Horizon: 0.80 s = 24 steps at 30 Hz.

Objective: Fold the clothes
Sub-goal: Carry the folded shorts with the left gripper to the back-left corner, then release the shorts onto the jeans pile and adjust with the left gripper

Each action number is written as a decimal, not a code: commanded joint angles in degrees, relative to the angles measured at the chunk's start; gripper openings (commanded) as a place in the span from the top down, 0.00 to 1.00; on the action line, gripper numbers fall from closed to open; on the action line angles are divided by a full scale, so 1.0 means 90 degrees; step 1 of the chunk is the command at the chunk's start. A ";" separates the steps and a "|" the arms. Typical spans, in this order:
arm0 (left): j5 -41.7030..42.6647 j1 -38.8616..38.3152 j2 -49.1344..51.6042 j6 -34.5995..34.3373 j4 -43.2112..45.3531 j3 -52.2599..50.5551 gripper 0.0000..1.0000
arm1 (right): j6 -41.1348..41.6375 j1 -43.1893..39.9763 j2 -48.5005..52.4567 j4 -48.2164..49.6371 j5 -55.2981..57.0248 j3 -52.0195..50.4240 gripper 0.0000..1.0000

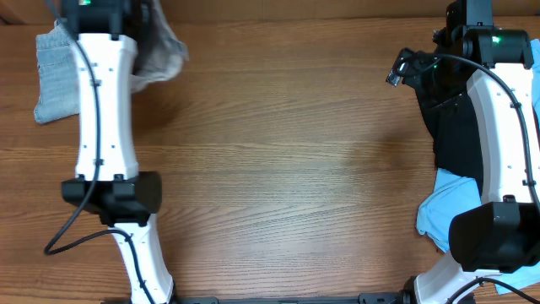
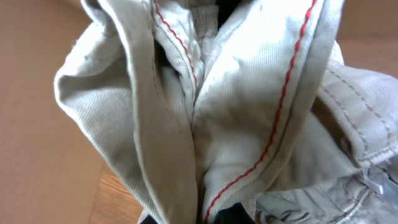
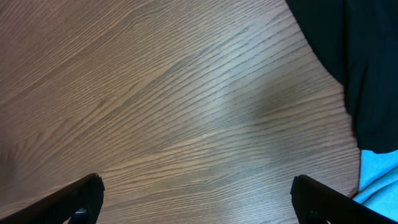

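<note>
My left gripper (image 1: 139,21) is closed tight on the beige shorts (image 2: 249,106). The cloth bunches right against my fingers and hides them from the left wrist view, its red-stitched seams running away from the pinch in deep folds. Just to the outer side of that hand a pale grey-blue garment (image 1: 55,72) lies on the table (image 1: 287,160).

My right gripper (image 3: 199,208) stands spread as wide as it goes, with nothing between its fingers (image 3: 81,198) and only bare wood beneath. Off to the right of them lies the black garment (image 3: 354,56). The sky-blue top (image 3: 379,180) lies against its nearer edge, close beside my right finger.
</note>
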 commanded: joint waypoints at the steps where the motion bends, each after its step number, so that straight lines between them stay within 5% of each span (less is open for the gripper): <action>1: -0.0352 0.0617 -0.0083 -0.0134 0.0461 0.0260 0.96 | -0.0012 -0.0024 -0.0005 -0.0002 0.0034 -0.0012 0.00; 14: -0.0483 0.2149 0.0644 -0.0233 0.1528 0.0075 0.96 | 0.0090 0.0136 -0.0005 0.0095 0.0036 -0.0012 0.00; 24: 0.0032 0.2266 0.1746 -0.0279 0.1894 0.0075 0.96 | 0.0185 0.0175 -0.0005 0.0163 0.0034 -0.0012 0.00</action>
